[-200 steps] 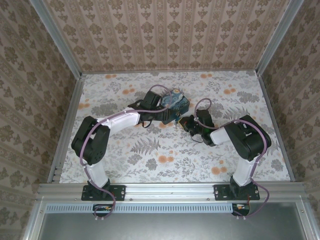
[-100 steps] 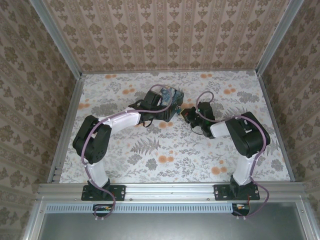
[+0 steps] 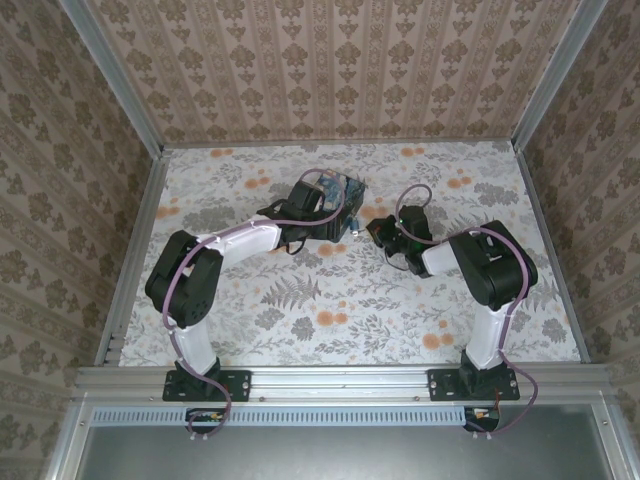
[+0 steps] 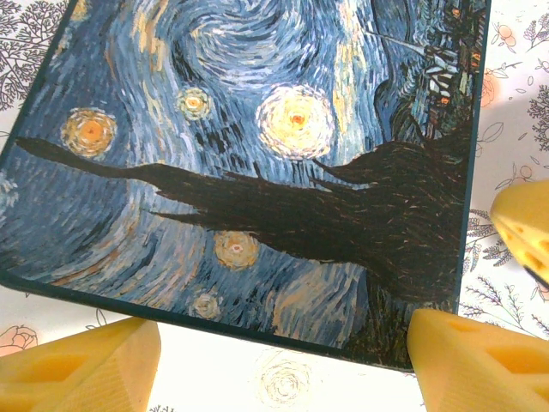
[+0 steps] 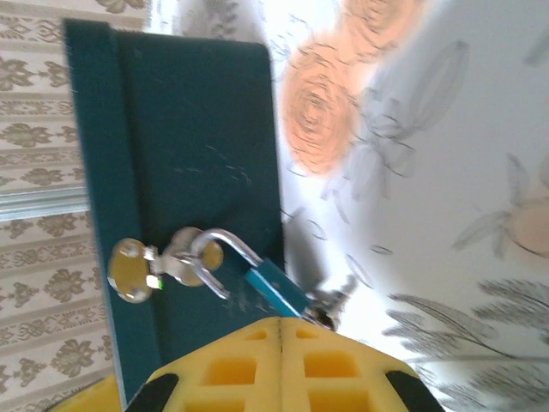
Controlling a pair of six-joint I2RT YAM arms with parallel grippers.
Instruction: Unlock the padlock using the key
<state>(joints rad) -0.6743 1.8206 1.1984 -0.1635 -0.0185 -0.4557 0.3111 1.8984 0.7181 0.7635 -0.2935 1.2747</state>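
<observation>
Right wrist: key (image 5: 333, 300) half-hidden behind right pincer (image 5: 281, 326).

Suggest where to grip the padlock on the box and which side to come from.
Pinch the padlock by its teal body, across the flat faces, not the thin shackle looped through the box's latch. Come from the open side away from the box wall; that wall blocks the other. Probably leave its outer end free, where a small metal piece, maybe the key, sits.

Padlock (image 5: 276, 287) on box (image 5: 197, 129), key (image 5: 333, 300) alongside
</observation>
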